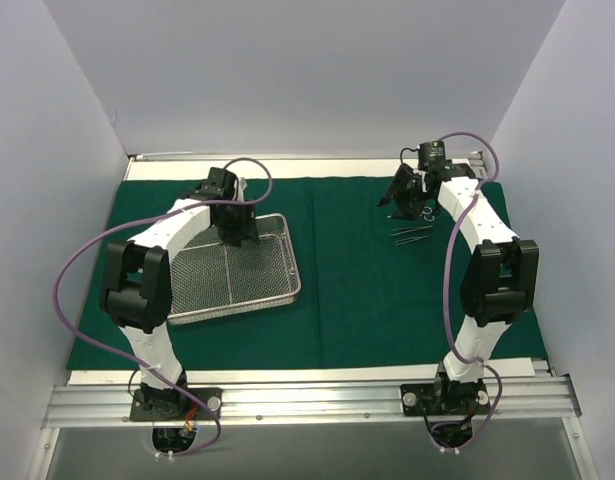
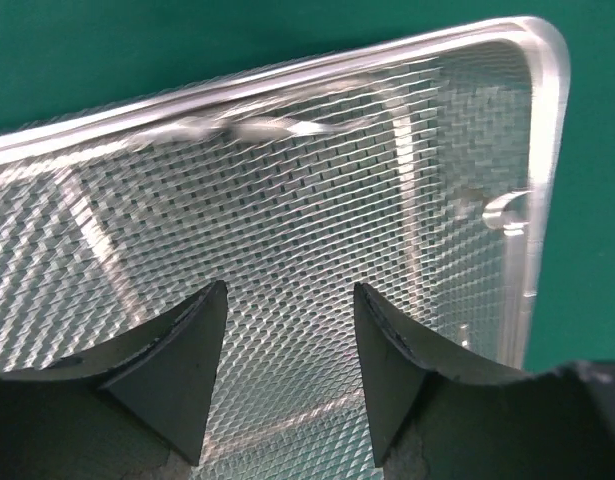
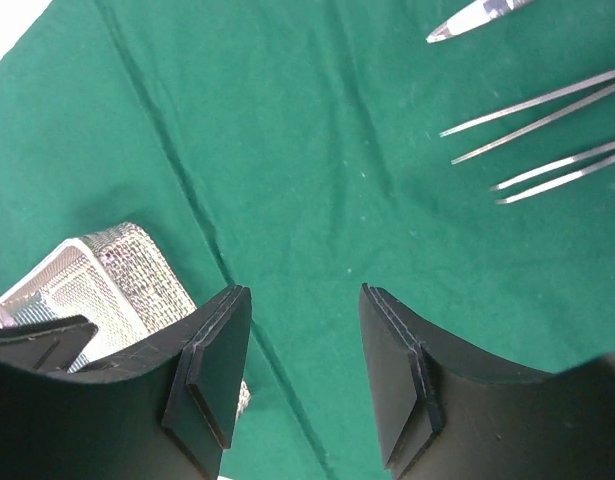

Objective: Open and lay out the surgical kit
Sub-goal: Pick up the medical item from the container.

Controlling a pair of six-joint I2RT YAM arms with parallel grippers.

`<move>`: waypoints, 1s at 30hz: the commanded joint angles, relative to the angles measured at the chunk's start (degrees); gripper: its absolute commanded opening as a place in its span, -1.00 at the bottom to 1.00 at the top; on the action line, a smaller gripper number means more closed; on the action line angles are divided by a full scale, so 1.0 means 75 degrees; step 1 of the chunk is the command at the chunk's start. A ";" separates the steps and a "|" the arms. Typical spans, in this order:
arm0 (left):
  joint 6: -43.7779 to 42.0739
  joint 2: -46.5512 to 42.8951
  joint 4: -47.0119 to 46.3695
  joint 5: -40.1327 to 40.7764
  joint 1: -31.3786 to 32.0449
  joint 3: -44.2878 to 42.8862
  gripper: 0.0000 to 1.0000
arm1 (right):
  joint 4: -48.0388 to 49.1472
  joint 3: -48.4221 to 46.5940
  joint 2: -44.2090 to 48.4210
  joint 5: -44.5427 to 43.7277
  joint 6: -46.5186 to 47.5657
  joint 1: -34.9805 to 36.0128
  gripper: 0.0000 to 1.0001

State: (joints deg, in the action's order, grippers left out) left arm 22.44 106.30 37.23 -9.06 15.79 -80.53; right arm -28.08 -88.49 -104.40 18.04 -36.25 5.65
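The wire-mesh tray (image 1: 237, 280) sits on the dark green cloth (image 1: 357, 290), and the left pincer (image 1: 235, 232) hangs over the tray's far end, just inside the far rim. In the left wrist view the left pincer (image 2: 289, 300) has its two dark, wedge-shaped fingers spread apart, with nothing between them but the mesh floor of the tray (image 2: 547, 120) below. Whether the fingertips touch the mesh cannot be told.

The tray is rectangular and silver, with a fine woven grid for its floor and walls, a smooth bright band of metal round the rim and rounded corners. It lies slightly askew to the cloth's edges. The cloth is matte, spread flat over the pale desk (image 1: 317, 375), and a straight crease runs down it just beside the tray.

Well away from the tray, across that crease, lie the metal instruments (image 1: 412, 234): thin, straight, shiny pieces set close together on the cloth, with small ring handles just beyond them. The right pincer (image 1: 402, 200) hovers near them, on their tray-facing side. From the right wrist, the right pincer (image 3: 304, 300) is also spread, its flat black pads facing each other over bare cloth (image 3: 317, 180) and holding nothing. The instruments (image 3: 547, 105) show there as slim paired prongs tapering to points, plus one polished pointed tip, while a corner of the tray (image 3: 117, 265) appears far off.
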 commanded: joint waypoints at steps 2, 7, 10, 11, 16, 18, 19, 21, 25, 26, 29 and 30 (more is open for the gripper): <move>-0.1356 -0.0065 -0.0921 0.0315 0.0589 -0.0453 0.29 | 0.0262 -0.0038 0.0384 0.0301 0.0461 0.0020 -0.05; -0.3025 0.0404 -0.0711 0.0435 0.1000 -0.0734 0.39 | 0.0228 0.0173 0.0502 0.0430 0.0579 0.0020 -0.05; -0.3845 0.0557 -0.0535 0.0657 0.1000 -0.0759 0.44 | 0.0193 0.0255 0.0631 0.0501 0.0661 0.0020 -0.05; -0.4369 0.0511 -0.0604 0.0541 0.1000 -0.0666 0.45 | 0.0158 0.0255 0.0677 0.0477 0.0696 0.0020 -0.05; -0.5381 0.0288 -0.1237 0.0657 0.1059 -0.0103 0.45 | 0.0110 0.0372 0.0701 0.0547 0.0720 0.0020 -0.06; -0.5791 0.0311 -0.1413 0.0622 0.1047 -0.0009 0.45 | 0.0087 0.0396 0.0713 0.0547 0.0720 0.0043 -0.06; -0.6024 0.0334 -0.1425 0.0506 0.1047 -0.0020 0.43 | 0.0064 0.0396 0.0725 0.0547 0.0732 0.0055 -0.06; -0.6213 0.0463 -0.1472 0.0318 0.1035 -0.0113 0.42 | 0.0017 0.0454 0.0736 0.0536 0.0755 0.0079 -0.06; -0.6425 0.0686 -0.1413 0.0234 0.1047 -0.0325 0.37 | -0.0030 0.0560 0.0795 0.0524 0.0755 0.0160 -0.06; -0.6425 0.0639 -0.1541 0.0258 0.1047 -0.0290 0.36 | -0.0053 0.0560 0.0807 0.0512 0.0755 0.0172 -0.06; -0.6448 0.0790 -0.1906 0.0236 0.1035 -0.0371 0.32 | -0.0100 0.0572 0.0807 0.0489 0.0778 0.0196 -0.06; -0.6472 0.0919 -0.1709 0.0224 0.1035 -0.0523 0.30 | -0.0100 0.0583 0.0807 0.0489 0.0779 0.0196 -0.06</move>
State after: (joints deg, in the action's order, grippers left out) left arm -23.70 111.02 27.35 -5.93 23.86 -80.84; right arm -27.40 -84.49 -101.67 21.34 -31.35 6.57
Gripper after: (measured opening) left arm 0.660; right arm 0.472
